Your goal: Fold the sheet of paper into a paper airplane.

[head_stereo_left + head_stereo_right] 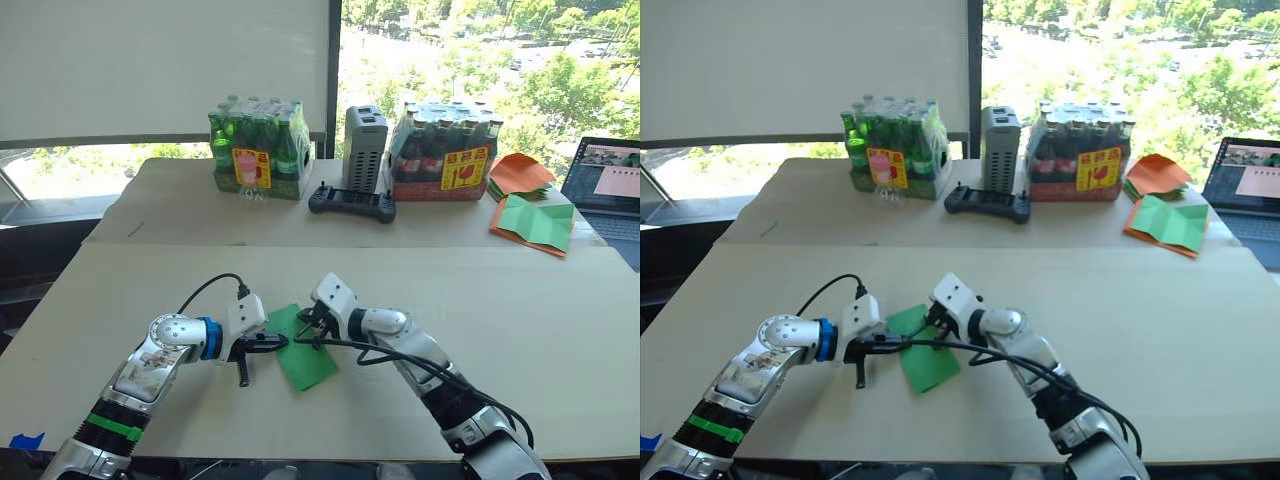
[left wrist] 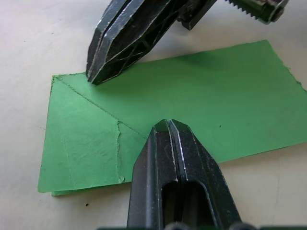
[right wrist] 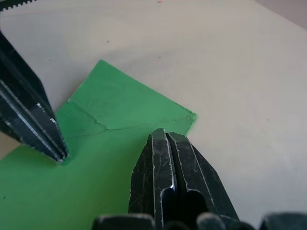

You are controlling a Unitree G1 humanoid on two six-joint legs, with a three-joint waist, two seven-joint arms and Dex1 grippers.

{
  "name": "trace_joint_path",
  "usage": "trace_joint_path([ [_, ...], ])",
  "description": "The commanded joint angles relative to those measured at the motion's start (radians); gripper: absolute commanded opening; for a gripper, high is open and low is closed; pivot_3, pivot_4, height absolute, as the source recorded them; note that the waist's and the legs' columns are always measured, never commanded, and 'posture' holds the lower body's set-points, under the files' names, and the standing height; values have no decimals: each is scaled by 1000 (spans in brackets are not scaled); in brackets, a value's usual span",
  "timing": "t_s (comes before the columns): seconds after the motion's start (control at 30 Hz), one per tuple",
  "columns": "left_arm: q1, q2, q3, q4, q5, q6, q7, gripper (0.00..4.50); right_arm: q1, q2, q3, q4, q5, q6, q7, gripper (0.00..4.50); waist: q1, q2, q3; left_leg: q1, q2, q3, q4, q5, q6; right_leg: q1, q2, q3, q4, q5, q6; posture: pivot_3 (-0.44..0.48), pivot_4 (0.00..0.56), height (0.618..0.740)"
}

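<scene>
Grippers pressing folded sheet of paper [image 1: 303, 352] on near table [image 1: 560, 340].
Left gripper [image 2: 167, 125] and right gripper [image 3: 165, 135], fingers closed, tips are bearing on its far end; bare tabletop is lying all round.

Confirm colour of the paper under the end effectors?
Bright green sheet of paper, clearest in the left wrist view.
</scene>
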Motion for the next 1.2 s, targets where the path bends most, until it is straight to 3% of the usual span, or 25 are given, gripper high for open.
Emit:
trace_joint_path([
  [0.03,15,8,-16,-9,18,5,0,0,-20,18,-10,43,-20,-19,-20,13,0,0,0,0,0,0,0,0,0,0,0,0,0,0,0,0,150,675],
  [0.4,21,8,-13,-18,16,8,10,0,-31,37,-23,111,-42,-70,-36,13,-2,0,0,0,0,0,0,0,0,-1,0,0,0,0,0,0,150,675],
  [0.93,7,4,-22,4,22,1,2,0,130,-66,12,-171,-33,48,62,13,1,0,0,0,0,0,0,0,0,-1,0,0,0,0,0,0,150,675],
  [1.2,-1,2,-25,16,24,-5,-2,0,106,-32,-63,-229,3,17,27,13,2,0,0,-1,0,0,0,0,0,-1,0,0,0,0,0,0,150,675],
])
